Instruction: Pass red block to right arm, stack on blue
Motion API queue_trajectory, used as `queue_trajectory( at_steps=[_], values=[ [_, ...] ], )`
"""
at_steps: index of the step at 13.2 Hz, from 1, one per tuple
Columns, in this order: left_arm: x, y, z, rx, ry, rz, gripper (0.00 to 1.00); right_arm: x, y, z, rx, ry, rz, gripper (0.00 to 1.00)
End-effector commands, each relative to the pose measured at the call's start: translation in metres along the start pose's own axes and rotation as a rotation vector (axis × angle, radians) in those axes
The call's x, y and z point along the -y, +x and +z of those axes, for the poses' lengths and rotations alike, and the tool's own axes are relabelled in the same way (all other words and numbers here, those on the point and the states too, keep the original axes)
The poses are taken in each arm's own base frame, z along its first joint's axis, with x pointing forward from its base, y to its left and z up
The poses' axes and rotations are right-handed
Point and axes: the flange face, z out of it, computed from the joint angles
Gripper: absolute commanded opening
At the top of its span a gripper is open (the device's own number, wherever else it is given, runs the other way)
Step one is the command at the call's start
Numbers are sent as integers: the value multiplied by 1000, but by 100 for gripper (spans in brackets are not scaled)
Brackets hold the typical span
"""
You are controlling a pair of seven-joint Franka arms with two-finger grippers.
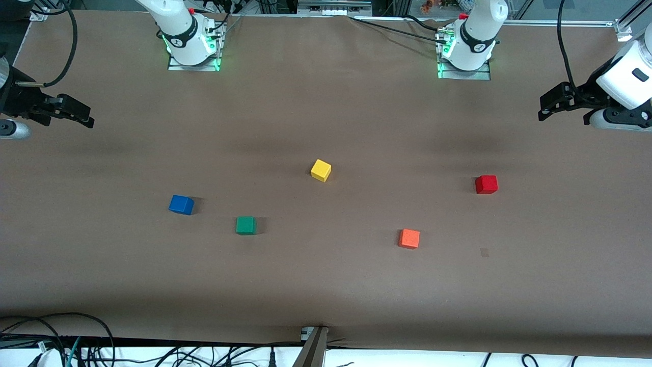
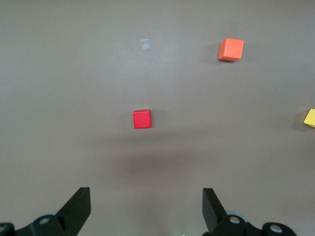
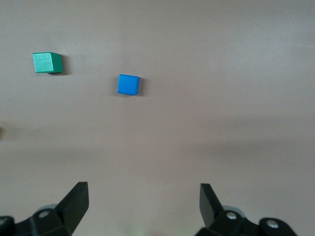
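the red block (image 1: 486, 184) sits alone at the front view's right of centre, the orange cube (image 1: 409, 238) lower in that frame. the blue cube (image 1: 181, 204) lies left of centre, beside the green cube (image 1: 246, 225); the yellow cube (image 1: 321, 169) sits mid-frame. the left gripper (image 1: 544, 111) hangs at the right edge, fingers apart, empty. the right gripper (image 1: 87, 118) hangs at the left edge, fingers apart, empty.

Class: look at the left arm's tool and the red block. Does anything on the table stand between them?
Nothing visible does. The left tool hangs open over bare table at the left arm's end, and the red block lies alone ahead of it. The orange block sits off to one side, out of the path.
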Motion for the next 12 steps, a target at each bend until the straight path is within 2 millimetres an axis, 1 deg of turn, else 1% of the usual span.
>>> queue_trajectory(
  at_steps=[1,2,5,11,12],
  values=[
    [-4,-1,1,11,13,29,100,2,-1,-4,3,-3,10,100],
    [-6,2,0,3,17,35,100,2,-1,-4,4,-3,10,100],
    [-6,4,-1,-1,14,33,100,2,-1,-4,6,-3,10,100],
    [-4,5,-2,-6,5,29,100,2,-2,-5,4,-3,10,100],
    [-2,6,-3,-17,6,24,100,8,-3,-6,1,-5,3,100]
  ],
)
